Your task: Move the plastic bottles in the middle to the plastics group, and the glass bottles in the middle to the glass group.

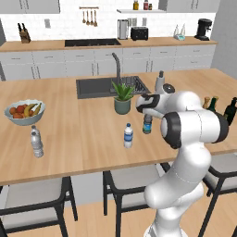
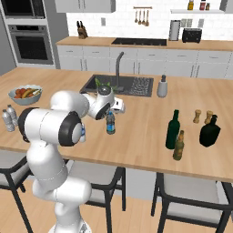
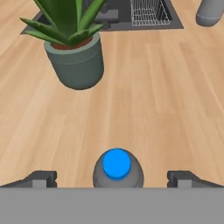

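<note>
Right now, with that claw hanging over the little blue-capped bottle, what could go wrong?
The claw is open above the blue-capped bottle, its fingers wide on either side. If it comes down off-centre, a finger could tip the slim bottle. The potted plant stands just beyond it, so a swing that way might brush the leaves. Another bottle stands near on the counter and could be knocked.

My pincer (image 3: pixel 112 178) hangs over the capped bottle (image 3: pixel 117 169), one finger on each side of it. Beyond it on the island counter (image 1: pixel 83 134) stands the potted plant (image 1: pixel 122 97), the sink (image 1: pixel 99 87) behind that. A second water bottle (image 1: pixel 128 135) stands just left of the first; two more sit far left, before the fruit bowl (image 1: pixel 24 112).
</note>
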